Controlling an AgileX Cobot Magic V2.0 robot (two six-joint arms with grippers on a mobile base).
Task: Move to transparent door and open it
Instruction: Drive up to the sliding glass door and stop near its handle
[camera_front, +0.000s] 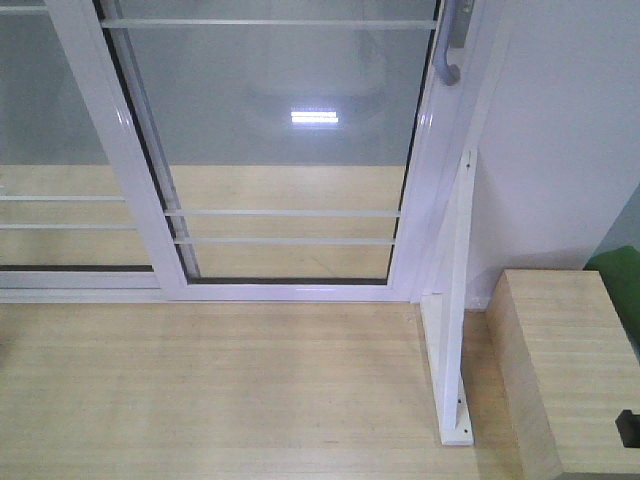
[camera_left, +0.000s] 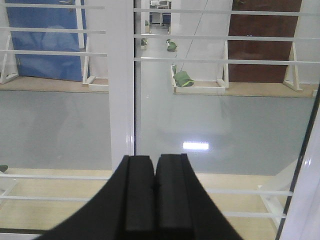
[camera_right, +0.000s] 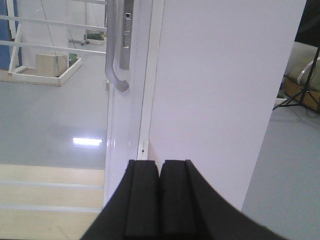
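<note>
Here the tall white-framed sliding glass door (camera_front: 290, 150) stands closed against the plain white wall panel (camera_front: 560, 130). Its curved grey metal handle (camera_right: 114, 55) is at that edge. The left gripper (camera_left: 154, 195) faces the door's glass, and the right gripper (camera_right: 160, 200) sits below the handle, apart from it. Both have their black pads pressed together, empty.

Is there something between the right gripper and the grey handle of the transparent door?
Nothing visible stands between them. In the right wrist view the right gripper, fingers together, sits low, and the grey handle of the transparent door is above it and to its left, with only open air between.
</note>
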